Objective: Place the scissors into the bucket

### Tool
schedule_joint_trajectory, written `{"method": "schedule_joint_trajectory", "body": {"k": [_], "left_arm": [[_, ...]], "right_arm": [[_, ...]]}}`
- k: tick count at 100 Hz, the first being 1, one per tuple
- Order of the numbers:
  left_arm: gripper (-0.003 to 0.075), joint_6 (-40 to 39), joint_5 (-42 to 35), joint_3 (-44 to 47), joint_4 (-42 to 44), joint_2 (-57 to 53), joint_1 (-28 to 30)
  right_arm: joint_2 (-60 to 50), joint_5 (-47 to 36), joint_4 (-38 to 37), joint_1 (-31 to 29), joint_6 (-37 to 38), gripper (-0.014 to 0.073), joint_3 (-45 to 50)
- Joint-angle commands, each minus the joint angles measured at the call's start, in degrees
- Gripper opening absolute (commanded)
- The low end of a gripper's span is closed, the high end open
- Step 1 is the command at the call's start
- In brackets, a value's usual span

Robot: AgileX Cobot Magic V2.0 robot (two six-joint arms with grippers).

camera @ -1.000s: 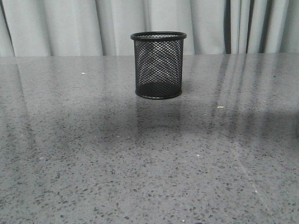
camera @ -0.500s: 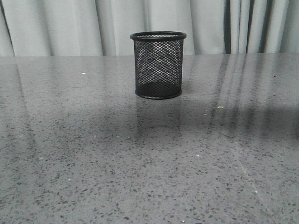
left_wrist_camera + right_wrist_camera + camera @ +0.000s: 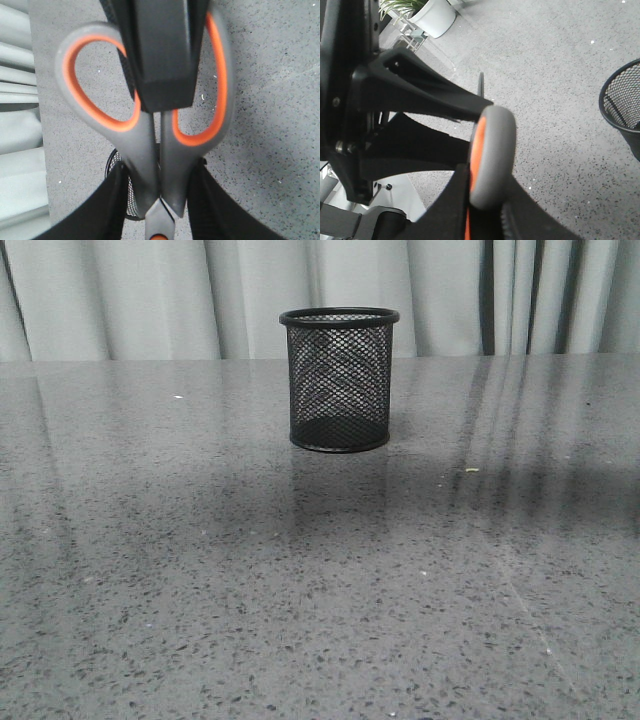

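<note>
The scissors (image 3: 150, 150) have grey handle loops lined in orange. In the left wrist view my left gripper (image 3: 159, 202) is shut on their neck just below the loops; the blades are out of view. My right gripper (image 3: 487, 215) is shut on the handle (image 3: 492, 150), seen edge-on; one of its black fingers (image 3: 162, 55) lies across the loops. The black wire-mesh bucket (image 3: 339, 378) stands upright and empty at the table's far middle. It shows below the scissors in the left wrist view (image 3: 119, 182) and off to the side in the right wrist view (image 3: 624, 102). No arm shows in the front view.
The grey speckled table (image 3: 200, 570) runs back to pale curtains (image 3: 150, 295). A small pale crumb (image 3: 472, 470) lies right of the bucket. A white plant pot (image 3: 436, 16) stands on the floor beyond the table.
The bucket has not moved. Only the soft shadows across the table shift a little.
</note>
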Motion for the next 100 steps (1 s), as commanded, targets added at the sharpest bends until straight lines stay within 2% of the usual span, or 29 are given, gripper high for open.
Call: {"method": "schedule_joint_trajectory", "body": {"k": [1,17,25,32,48,59,65,77,100], "left_arm": [[0.0146,-0.64,-3.32,-1.81,-4.30,-2.07,-0.54],[0.0332,-0.92,-2.95,-1.81,-4.20,-2.42,-0.54],[0.0448,-3.83,-3.48,-1.93,-3.64,-2.93,-0.54],[0.0503,-6.51,-3.73,-2.04,-2.97,-3.64,0.13],[0.0504,-14.01,-3.49,-2.04,-0.36,-6.58,3.94],[0.0504,-18.98,-2.49,-2.04,0.38,-9.03,9.40],[0.0504,-20.91,-2.21,-2.04,0.38,-10.41,13.07],[0.0503,-25.53,-2.07,-2.04,0.28,-12.66,20.10],[0.0502,-27.32,-1.65,-2.04,-2.59,-15.33,30.22]], "right_arm": [[-0.74,0.15,3.97,0.54,-2.52,-0.0067,-2.14],[-0.74,-1.06,3.97,0.54,-2.52,-0.0066,-2.14],[-0.74,-1.46,3.74,0.54,-2.52,-0.0065,-2.14],[-0.74,-1.88,3.36,0.54,-2.52,-0.0065,-2.14],[-0.74,-2.43,-0.22,0.42,-2.52,-0.0064,-3.84],[-0.74,-2.56,-4.19,0.42,-1.92,-0.0053,-7.67],[-0.52,-2.85,-7.47,0.42,1.17,-0.0053,-10.66],[0.83,-1.91,-19.02,0.42,9.15,-0.0053,-17.40],[6.22,7.88,-36.20,0.42,21.16,-0.0053,-31.74]]}}
